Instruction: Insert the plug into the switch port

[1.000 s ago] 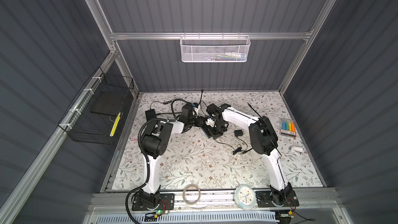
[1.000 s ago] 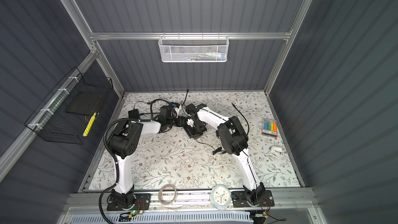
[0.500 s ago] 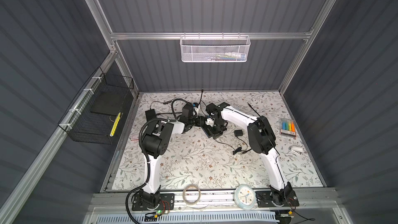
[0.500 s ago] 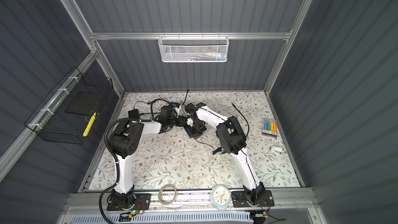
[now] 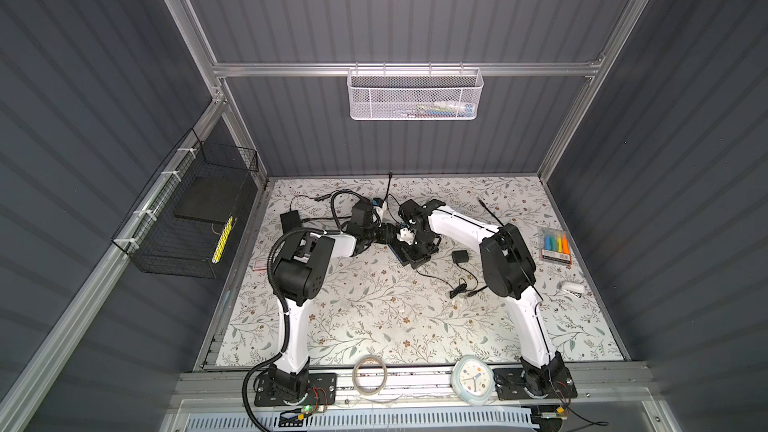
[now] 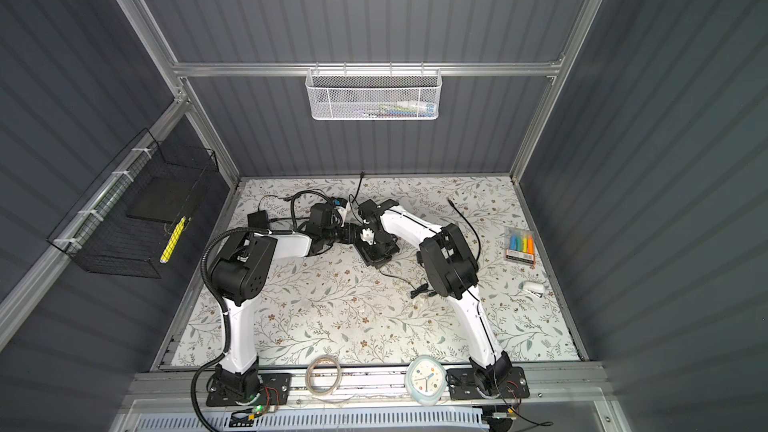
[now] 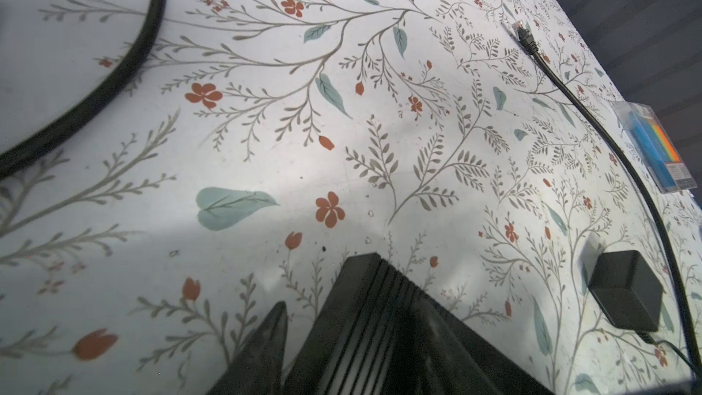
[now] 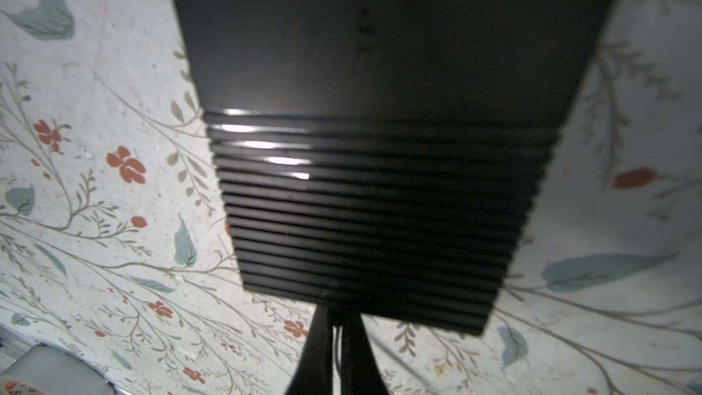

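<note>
Switch (image 8: pixel 380 108), ribbed end at the closed right claw (image 8: pixel 336 319) tips.

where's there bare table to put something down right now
Free: the front stretch of table behind the tape roll and clock; also the far corner beyond the markers. Crowded: around the switch, left gripper, right gripper, cables.

No text could be read. Faint marks stood on top of the switch (image 8: pixel 364 24), just ahead of the right gripper (image 8: pixel 337 336), too blurred to make out. The clock (image 5: pixel 473 380) numerals were too small.
</note>
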### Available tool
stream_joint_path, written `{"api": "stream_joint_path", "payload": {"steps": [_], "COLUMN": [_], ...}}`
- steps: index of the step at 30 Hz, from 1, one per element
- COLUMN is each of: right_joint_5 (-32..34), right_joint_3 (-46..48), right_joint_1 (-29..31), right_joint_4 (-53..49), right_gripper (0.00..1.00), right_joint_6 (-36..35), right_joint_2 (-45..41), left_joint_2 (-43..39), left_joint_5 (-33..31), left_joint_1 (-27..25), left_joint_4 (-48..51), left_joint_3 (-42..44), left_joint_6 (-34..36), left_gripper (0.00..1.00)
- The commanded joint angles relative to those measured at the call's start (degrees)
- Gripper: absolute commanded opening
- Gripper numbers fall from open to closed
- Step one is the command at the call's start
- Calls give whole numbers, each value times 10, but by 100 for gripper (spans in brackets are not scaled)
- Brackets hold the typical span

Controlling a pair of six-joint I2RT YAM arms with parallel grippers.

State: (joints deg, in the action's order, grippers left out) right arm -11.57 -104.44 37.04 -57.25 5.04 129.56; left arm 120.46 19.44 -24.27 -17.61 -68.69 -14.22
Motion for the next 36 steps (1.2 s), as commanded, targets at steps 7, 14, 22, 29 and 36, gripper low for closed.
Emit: {"api": "stream_joint_path", "payload": {"steps": [7,14,22,29,36], "right_joint_5": [20,67,33,-69,-137], "right_joint_3": [123,260,312,369,407], "right_joint_1": [-3,-7,-26,-53,-63], "right_joint_4": [227,215,253,423,499], "right_gripper": [24,33,38,40,40], "right_joint_6": [0,6,103,283,360], "right_joint_2": [-105,-223,-259,-244,-233], "left_joint_2": [18,-17,-48,-71,-52], "left_joint_5": [9,-61,-71,-45,-27], "left_joint_1": [1,12,13,12,9], "left_joint_4": [234,264,260,257,284], "left_joint_3": [-10,-32,-36,-54,-107], "left_joint_6": [-21,-26,-33,-3,55], "left_gripper": [54,56,57,57,58]}}
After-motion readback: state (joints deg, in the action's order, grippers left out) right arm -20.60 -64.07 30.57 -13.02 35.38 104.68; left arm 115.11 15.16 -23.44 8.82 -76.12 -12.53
